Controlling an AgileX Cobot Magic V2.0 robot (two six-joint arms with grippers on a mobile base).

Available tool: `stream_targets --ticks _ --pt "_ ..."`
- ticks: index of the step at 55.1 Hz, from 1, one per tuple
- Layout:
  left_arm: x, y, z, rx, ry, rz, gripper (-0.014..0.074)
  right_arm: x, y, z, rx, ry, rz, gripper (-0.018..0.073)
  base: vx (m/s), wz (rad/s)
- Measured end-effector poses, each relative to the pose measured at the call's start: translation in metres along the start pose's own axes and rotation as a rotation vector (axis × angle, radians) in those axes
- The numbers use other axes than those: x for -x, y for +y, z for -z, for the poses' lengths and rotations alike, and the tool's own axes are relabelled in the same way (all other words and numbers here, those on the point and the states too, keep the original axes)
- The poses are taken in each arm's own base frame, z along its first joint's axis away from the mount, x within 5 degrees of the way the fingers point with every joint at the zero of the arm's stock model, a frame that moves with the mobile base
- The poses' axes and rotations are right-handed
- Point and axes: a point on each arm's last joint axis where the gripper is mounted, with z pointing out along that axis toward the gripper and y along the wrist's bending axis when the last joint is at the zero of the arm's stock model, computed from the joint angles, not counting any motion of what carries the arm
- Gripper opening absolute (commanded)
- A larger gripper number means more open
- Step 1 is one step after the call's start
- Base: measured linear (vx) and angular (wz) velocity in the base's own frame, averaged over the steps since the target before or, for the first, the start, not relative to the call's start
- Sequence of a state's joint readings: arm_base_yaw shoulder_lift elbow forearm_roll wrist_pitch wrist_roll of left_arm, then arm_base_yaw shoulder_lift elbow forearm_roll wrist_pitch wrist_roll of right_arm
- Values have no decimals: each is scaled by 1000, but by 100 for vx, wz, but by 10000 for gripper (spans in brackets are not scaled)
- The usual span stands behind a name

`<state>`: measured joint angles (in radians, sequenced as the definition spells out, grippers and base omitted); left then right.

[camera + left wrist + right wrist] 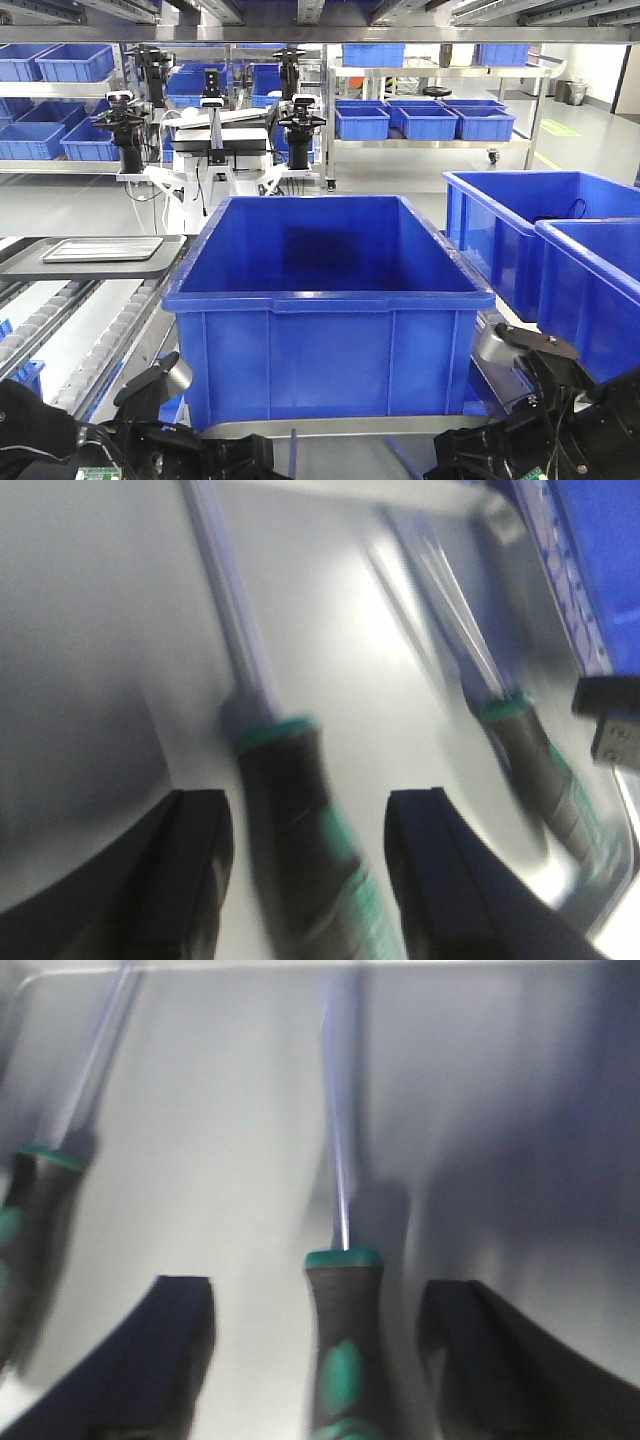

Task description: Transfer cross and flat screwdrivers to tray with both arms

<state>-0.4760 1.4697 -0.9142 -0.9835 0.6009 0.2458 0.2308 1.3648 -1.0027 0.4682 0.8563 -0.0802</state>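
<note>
Both screwdrivers lie on the grey tray, shafts pointing away from me. In the left wrist view my left gripper is open, its jaws on either side of one black and green handle without touching it; the other screwdriver lies to the right. In the right wrist view my right gripper is open around that second handle on the tray, with the first screwdriver at the left edge. The front view shows only a strip of the tray and two thin shafts.
A deep blue bin stands right behind the tray. Two more blue bins stand at the right. A small shiny steel tray rests on a platform at the left, beside a roller conveyor. Shelves with bins and another robot stand further back.
</note>
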Motion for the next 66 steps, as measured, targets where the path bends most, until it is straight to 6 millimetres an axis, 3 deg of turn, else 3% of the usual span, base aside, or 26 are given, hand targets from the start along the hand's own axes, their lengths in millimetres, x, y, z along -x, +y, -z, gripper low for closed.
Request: stream_targets --ticks 6,15,23,29,56,62,66 --pt "2 -9 15 -19 -68 -114 483 3 6 19 18 -121 13 527 0 0" --pt "9 -31 62 -44 -336 -267 483 8 17 58 46 -391 41 527 0 0" --pt "14 -45 104 -49 -597 -324 483 9 23 84 62 -560 55 527 0 0" --pt "16 -49 123 -51 -721 -323 483 7 25 94 69 -613 62 526 0 0" --pt "18 -49 129 -42 -778 -313 477 6 26 96 73 -612 62 526 0 0" --pt "16 -48 132 -13 -787 -373 401 6 26 95 73 -611 62 526 0 0" --pt "8 -43 136 18 -791 -417 296 6 26 95 73 -611 62 526 0 0"
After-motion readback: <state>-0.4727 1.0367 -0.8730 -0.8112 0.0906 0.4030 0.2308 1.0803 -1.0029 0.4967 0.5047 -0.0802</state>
